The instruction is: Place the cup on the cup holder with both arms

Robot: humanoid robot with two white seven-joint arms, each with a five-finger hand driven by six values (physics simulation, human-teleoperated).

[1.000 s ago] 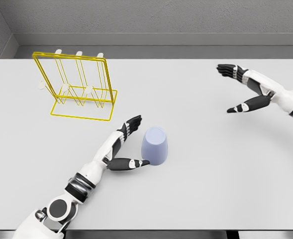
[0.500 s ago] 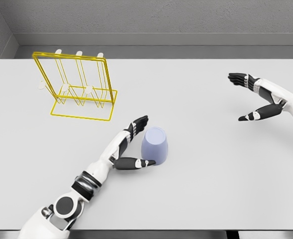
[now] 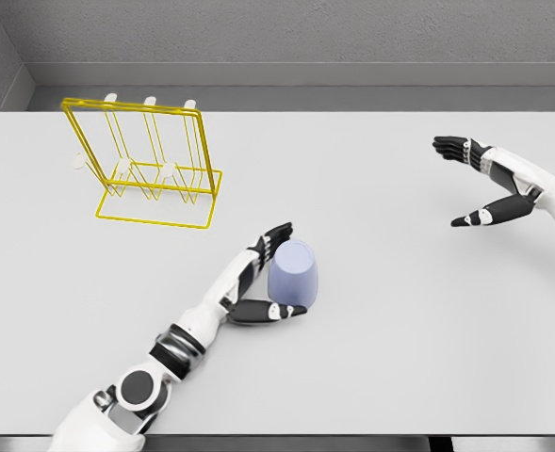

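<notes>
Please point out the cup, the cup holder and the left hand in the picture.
cup (image 3: 292, 275), head view, middle of its side wall.
cup holder (image 3: 151, 220), head view, front bar of the yellow base.
left hand (image 3: 263, 281), head view, middle of the hand.

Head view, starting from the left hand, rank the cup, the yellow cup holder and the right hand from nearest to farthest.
From the left hand:
1. Cup, lavender and upside down, right against the hand's spread fingers near the table's middle.
2. Yellow cup holder, at the table's far left.
3. Right hand, open, far off at the right edge.
</notes>
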